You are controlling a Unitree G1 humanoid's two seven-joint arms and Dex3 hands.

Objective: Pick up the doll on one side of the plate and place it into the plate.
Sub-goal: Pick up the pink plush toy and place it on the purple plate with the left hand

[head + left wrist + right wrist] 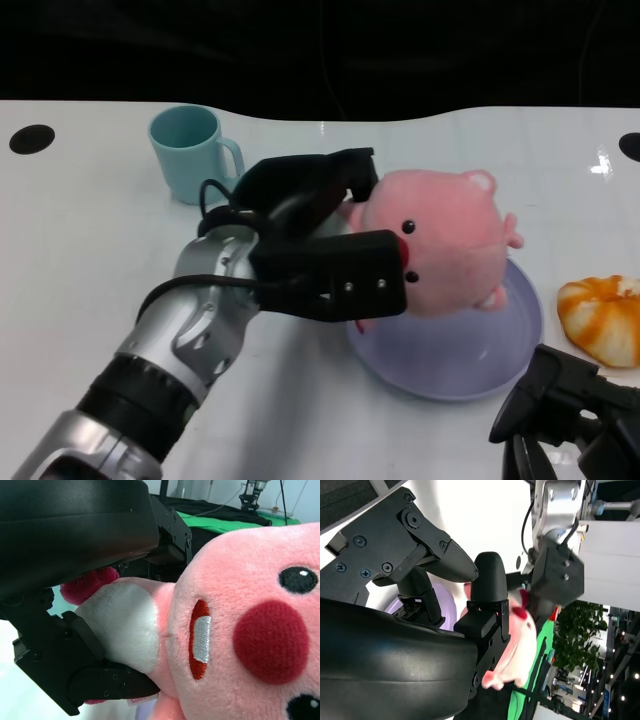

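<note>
A pink plush pig doll [450, 240] hangs just over the lavender plate [500, 350], gripped from its left side by my left hand [320, 240]. In the left wrist view the doll [240, 630] fills the picture, its white belly and red mouth close up, with my black fingers [105, 680] wrapped around its body. My right hand [575, 415] is raised at the near right of the plate with its fingers closed, holding nothing. The right wrist view shows the doll [517, 645] beyond my right hand's fingers [490, 580], with the plate [445, 610] partly hidden.
A teal mug [190, 150] stands at the back left. An orange and white striped plush [605, 318] lies right of the plate, just beyond my right hand. The white table [80, 260] ends at a dark edge at the back.
</note>
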